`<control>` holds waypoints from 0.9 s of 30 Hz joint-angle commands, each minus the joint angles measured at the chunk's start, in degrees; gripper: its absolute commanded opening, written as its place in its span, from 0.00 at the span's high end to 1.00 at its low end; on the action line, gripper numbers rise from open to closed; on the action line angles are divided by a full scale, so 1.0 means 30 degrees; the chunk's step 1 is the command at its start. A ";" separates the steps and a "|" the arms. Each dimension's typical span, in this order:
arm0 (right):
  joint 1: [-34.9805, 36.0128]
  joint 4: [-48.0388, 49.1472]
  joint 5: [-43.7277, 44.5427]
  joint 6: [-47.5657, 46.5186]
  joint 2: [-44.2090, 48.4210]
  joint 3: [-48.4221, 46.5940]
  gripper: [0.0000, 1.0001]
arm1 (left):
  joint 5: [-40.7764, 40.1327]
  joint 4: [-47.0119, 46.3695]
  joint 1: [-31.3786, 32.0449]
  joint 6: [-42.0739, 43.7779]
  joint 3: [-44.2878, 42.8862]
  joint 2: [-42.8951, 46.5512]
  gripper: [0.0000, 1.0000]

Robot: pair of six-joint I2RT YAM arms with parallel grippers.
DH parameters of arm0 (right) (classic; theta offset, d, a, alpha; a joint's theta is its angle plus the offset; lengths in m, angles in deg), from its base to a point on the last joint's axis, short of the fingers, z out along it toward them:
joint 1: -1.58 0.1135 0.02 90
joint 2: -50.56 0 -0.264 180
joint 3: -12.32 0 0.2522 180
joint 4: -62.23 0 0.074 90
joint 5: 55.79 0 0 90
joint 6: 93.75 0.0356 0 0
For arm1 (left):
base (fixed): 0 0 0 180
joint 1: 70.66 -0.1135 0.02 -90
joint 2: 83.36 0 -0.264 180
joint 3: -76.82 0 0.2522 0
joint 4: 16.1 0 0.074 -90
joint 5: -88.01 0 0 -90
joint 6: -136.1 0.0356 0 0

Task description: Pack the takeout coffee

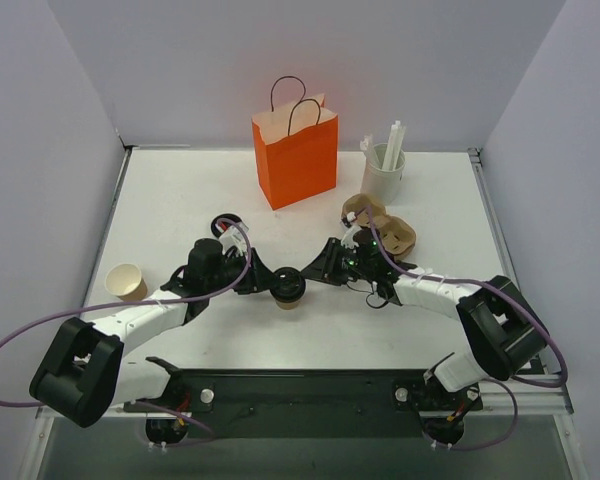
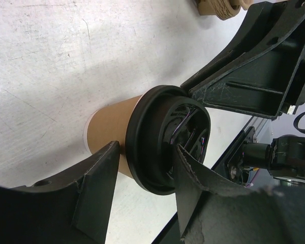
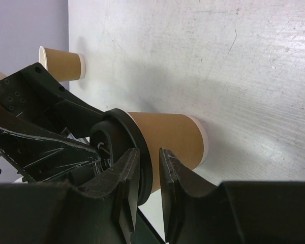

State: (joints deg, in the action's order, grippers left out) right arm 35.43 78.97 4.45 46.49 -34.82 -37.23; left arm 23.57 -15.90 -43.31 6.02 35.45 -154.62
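Nearest the arm bases, the takeout coffee (image 1: 288, 289) stands upright on the table (image 1: 180, 200), mid-way between the arms, with its black lid (image 2: 165, 140) seated; the left gripper (image 1: 270, 283) meets it from the left with jaws apart, one finger low by the paper wall and one across the lid, and I cannot tell whether they bear on it; the right gripper (image 1: 307, 276) comes from the right with jaws nearly together about the lid's rim, firm contact not discernible; a lidless cup (image 1: 127, 282) stands well apart to the left; further back, a cardboard carrier (image 1: 385, 228); farthest, the orange bag (image 1: 296, 160), mouth open. Judgement: the cup is light and its paper wall thin, so it would crush under a hard squeeze; the plastic lid looks slick and could pop off. Best hold is on the wall just under the rim, kept upright.
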 commanded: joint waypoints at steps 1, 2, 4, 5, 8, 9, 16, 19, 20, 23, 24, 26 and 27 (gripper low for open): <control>0.0728 -0.2345 0.2419 -0.0838 -0.0835 0.1413 0.79 | -0.2778 0.2646 -0.0036 0.1083 0.1177 -0.0825 0.47; 0.0759 -0.2258 0.2303 -0.0809 -0.0893 0.1355 0.79 | -0.2807 0.2675 -0.0036 0.1054 0.1178 -0.0854 0.47; 0.0759 -0.2081 0.2069 -0.0634 -0.0953 0.1150 0.79 | -0.2866 0.2762 -0.0036 0.1083 0.1178 -0.0913 0.48; 0.0730 -0.2255 0.1865 -0.0662 -0.0663 0.1004 0.79 | -0.2895 0.2908 -0.0036 0.1054 0.1120 -0.0913 0.48; 0.0730 -0.3426 0.1482 -0.0721 0.0830 0.0067 0.77 | -0.2896 0.3260 -0.0036 0.1054 0.1061 -0.0650 0.48; 0.0701 -0.3690 0.1279 -0.0750 0.1298 -0.0138 0.76 | -0.2983 0.3348 -0.0036 0.1054 0.1061 -0.0417 0.48; 0.0496 -0.6562 -0.0010 -0.2241 0.3646 -0.2072 0.67 | -0.3071 0.3789 -0.0036 0.0849 0.1090 0.0258 0.48; 0.0641 -0.6623 -0.0654 -0.2215 0.3589 -0.2249 0.66 | -0.3013 0.3614 -0.0007 0.0761 0.1178 0.0259 0.48; 0.0700 -0.6622 -0.0657 -0.2215 0.3472 -0.2307 0.66 | -0.2926 0.3613 -0.0007 0.0732 0.1178 0.0259 0.48; 0.0964 -0.6594 -0.0569 -0.2273 0.3209 -0.2250 0.66 | -0.2866 0.3554 0.0052 0.0672 0.1178 0.0288 0.48; 0.1051 -0.6535 -0.0569 -0.2215 0.3120 -0.2220 0.66 | -0.2866 0.3554 0.0110 0.0644 0.1149 0.0346 0.48; 0.1140 -0.6184 -0.0598 -0.2069 0.2886 -0.2104 0.66 | -0.2866 0.3642 0.0140 0.0643 0.1148 0.0405 0.48; 0.1198 -0.6067 -0.0627 -0.2039 0.2856 -0.2016 0.67 | -0.2866 0.3642 0.0169 0.0643 0.1091 0.0434 0.48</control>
State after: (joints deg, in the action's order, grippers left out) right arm 38.12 60.11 4.01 40.93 -25.45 -42.65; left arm 20.17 -14.78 -43.11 5.11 36.10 -152.20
